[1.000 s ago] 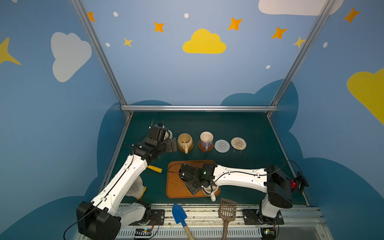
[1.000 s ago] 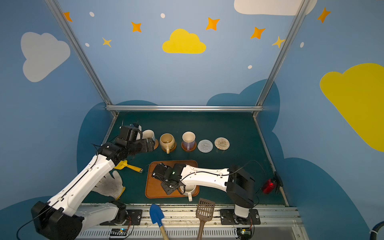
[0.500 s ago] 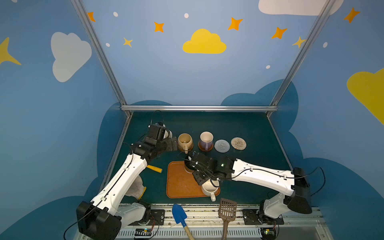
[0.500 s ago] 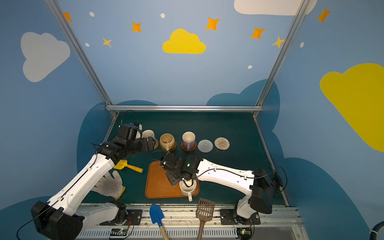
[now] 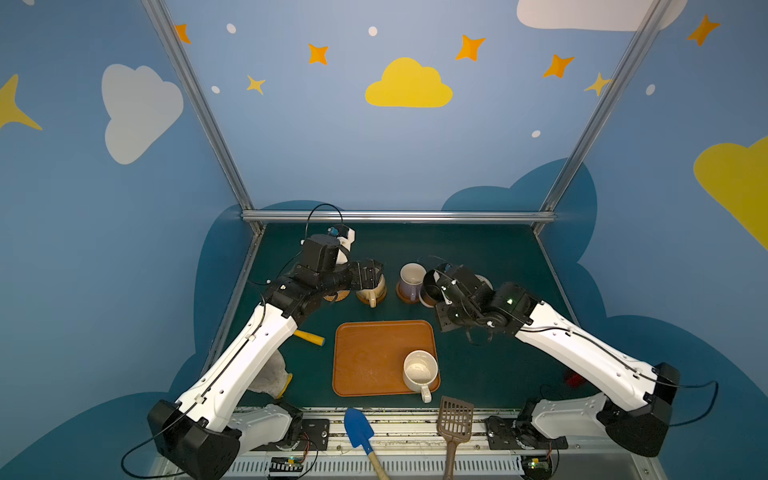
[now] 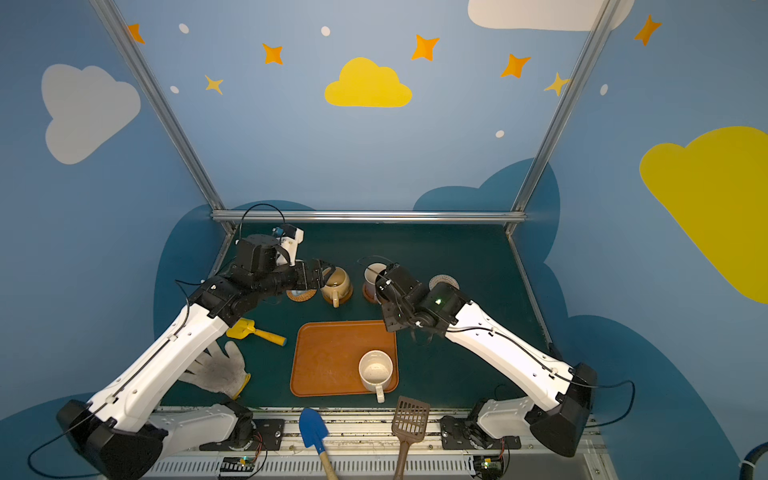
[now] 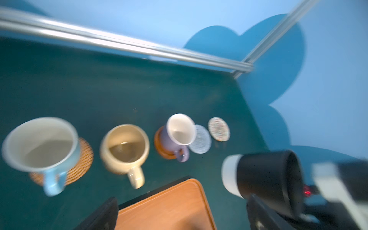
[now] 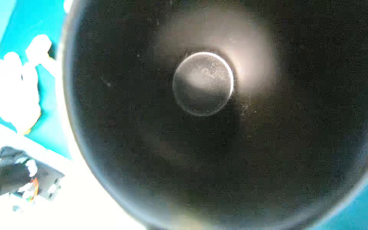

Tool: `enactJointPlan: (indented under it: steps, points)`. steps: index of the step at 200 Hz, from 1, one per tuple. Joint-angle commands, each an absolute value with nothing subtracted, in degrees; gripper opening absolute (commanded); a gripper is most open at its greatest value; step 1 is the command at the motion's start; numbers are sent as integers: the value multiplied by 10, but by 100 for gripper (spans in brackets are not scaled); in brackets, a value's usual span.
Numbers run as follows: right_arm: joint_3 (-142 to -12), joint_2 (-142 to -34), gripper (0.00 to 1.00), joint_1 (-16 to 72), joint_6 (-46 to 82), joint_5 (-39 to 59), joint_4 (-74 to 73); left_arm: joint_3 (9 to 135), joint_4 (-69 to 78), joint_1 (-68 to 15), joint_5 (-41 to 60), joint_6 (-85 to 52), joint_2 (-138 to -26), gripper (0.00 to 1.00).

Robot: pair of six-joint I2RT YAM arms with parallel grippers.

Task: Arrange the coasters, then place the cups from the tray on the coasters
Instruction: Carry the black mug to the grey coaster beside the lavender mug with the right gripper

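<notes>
1. Flagging the main risk: the black cup [image 7: 264, 175], carried tilted with its mouth sideways, could clip the lavender cup [image 5: 411, 280] while coming down (they look nearly touching in both top views).
2. We judge an off-centre landing on the grey-white coaster [image 7: 200, 139] likely too, since that disc lies just beside the lavender cup.
3. Right gripper [image 5: 444, 296]: clenched on the black cup, which sits at its tip, off the table, near that free coaster.
4. Left gripper [image 5: 371, 276]: jaws spread, empty, over the tan-yellow cup [image 5: 372, 293].
</notes>
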State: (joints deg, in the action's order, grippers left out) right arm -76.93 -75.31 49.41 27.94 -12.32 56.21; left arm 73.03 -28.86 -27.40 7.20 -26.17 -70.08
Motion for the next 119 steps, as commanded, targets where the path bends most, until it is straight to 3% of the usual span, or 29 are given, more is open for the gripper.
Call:
enactJointPlan:
  steps: [1, 51, 119]
  points:
    - [-787, -740, 0, 451, 256, -117, 542, 747, -254, -294, 119, -255, -726, 100]
    - [-780, -796, 0, 349, 256, -47, 498, 800, -285, -342, 90, -252, -803, 100]
    - [-812, -931, 0, 294, 225, -31, 482, 814, -283, -366, 80, -275, -855, 100]
